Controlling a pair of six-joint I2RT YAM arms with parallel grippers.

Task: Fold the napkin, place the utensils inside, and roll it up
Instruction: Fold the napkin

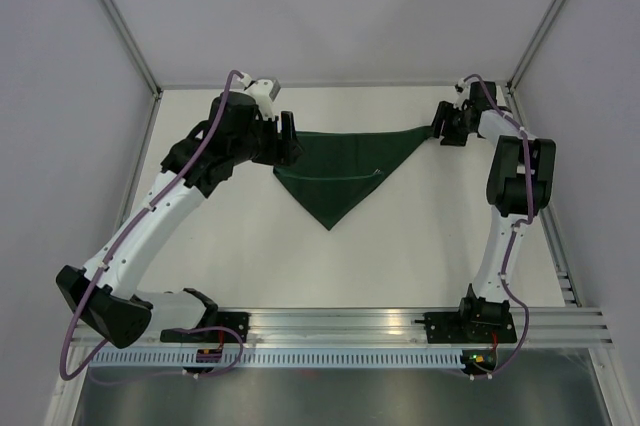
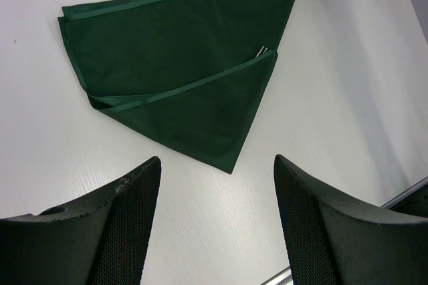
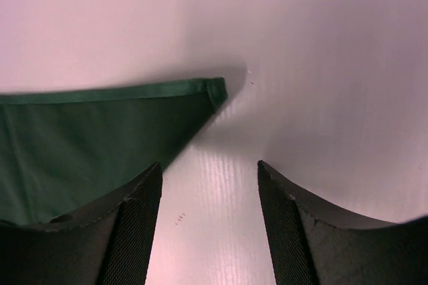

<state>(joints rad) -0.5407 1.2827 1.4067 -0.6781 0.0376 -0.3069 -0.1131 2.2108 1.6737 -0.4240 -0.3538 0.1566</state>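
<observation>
Now, my left hand (image 2: 215, 161) apart beside the green napkin (image 2: 180, 77) folded to a triangle, my right hand (image 3: 208, 164) apart too, empty, its corner just ahead on the white surface (image 1: 420, 246)

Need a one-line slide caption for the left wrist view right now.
Open left hand hovers over the dark green cloth napkin, folded into a triangle on the white table.
</observation>
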